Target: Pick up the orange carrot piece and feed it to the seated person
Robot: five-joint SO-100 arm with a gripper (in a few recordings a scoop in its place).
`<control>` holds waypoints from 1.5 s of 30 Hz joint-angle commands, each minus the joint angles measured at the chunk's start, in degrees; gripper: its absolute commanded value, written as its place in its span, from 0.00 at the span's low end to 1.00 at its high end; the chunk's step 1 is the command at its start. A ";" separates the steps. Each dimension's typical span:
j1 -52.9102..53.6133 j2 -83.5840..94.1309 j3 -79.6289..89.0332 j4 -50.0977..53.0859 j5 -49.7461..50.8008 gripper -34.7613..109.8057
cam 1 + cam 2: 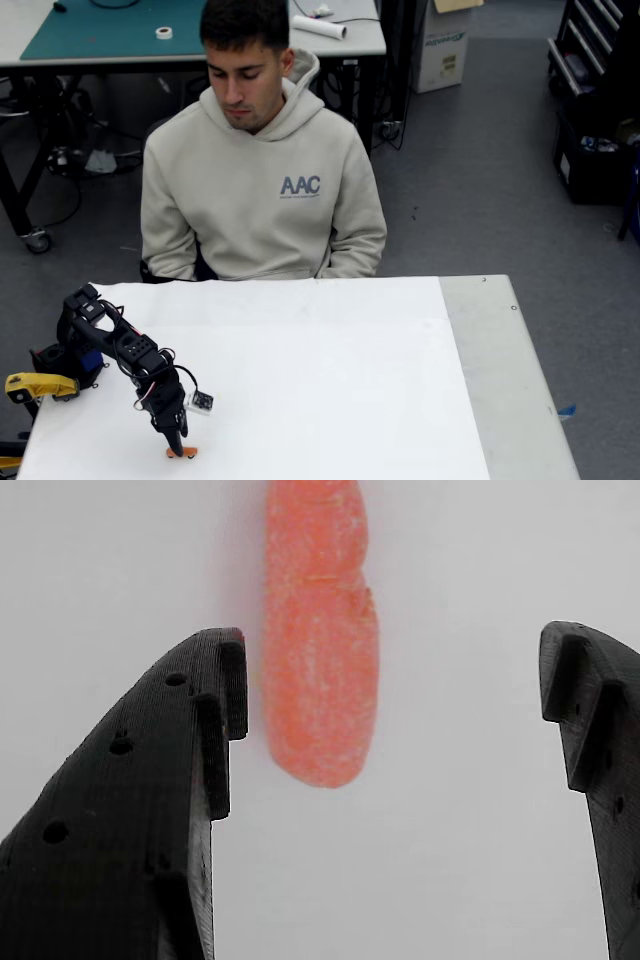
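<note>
Your gripper (390,690) is partly open, holding nothing. In the wrist view the orange carrot piece (318,640) lies between the black fingers (150,810), just beside the left one, resting on the white table (330,380). In the fixed view it sits at the table's near left edge, under the gripper tip. The seated person (262,170) at the far side wears a hoodie lettered "AAC".

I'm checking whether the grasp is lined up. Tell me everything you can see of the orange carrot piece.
The orange carrot piece is a small, bright-orange oblong with a rounded end, a matte, slightly frosted skin and a shallow crease across it. It lies flat on the white table near the front edge. The open gripper straddles it: the carrot sits close beside the left finger in the wrist view, well clear of the right one. Contact cannot be told.
</note>
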 commanded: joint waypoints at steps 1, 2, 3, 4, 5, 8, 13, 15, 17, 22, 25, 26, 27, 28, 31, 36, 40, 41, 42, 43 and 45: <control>0.88 -0.70 -3.08 -0.26 -0.53 0.40; 0.97 -1.76 -3.08 -0.44 -0.53 0.40; 0.97 -2.81 -3.16 -0.44 -0.53 0.40; 1.05 -3.78 -3.60 -0.44 -0.53 0.40; 1.05 -4.57 -3.78 -0.44 -0.53 0.40; 1.23 -5.98 -4.13 -0.53 -0.53 0.40; 1.23 -6.68 -4.13 -0.53 -0.53 0.40; 1.32 -6.50 -3.69 -0.53 -0.53 0.40; 1.85 -6.06 -3.16 0.09 -0.53 0.39; 3.78 -6.68 -3.08 0.26 -0.53 0.39; 3.87 -6.68 -3.08 0.26 -0.53 0.38; 3.87 -6.50 -3.08 0.26 -0.53 0.36; 3.87 -6.50 -3.08 0.26 -0.53 0.33; 3.87 -6.42 -3.08 0.26 -0.53 0.30; 3.87 -6.24 -3.08 0.26 -0.53 0.20; 4.31 -6.06 -3.08 0.26 -0.53 0.23; 4.39 -5.89 -3.25 0.26 -0.44 0.22; 4.48 -5.89 -3.87 0.26 -0.44 0.22; 4.48 -5.89 -4.22 0.26 -0.09 0.22; 4.04 -5.89 -4.31 0.26 0.09 0.22; 3.69 -5.80 -4.31 0.26 0.09 0.22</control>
